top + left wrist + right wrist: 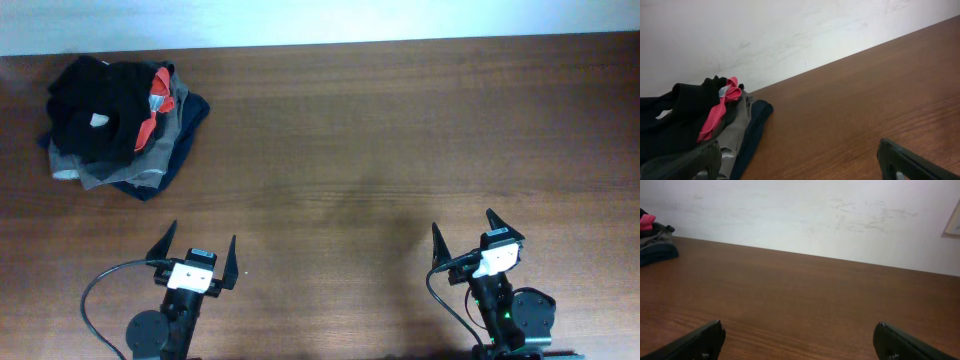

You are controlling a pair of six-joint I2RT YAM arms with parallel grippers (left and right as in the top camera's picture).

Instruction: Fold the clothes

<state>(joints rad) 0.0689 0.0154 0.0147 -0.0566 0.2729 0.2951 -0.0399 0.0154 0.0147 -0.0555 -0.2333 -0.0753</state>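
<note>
Black, red and grey clothes lie heaped, tag unreadable; left end effector and right end effector gape empty.

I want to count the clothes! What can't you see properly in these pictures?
- Overhead: lower clothes in the pile, covered by the black garment on top.
- Left wrist: the left part of the pile, cut off by the picture's edge.
- Right wrist: most of the pile, cut off at the left edge.
</note>
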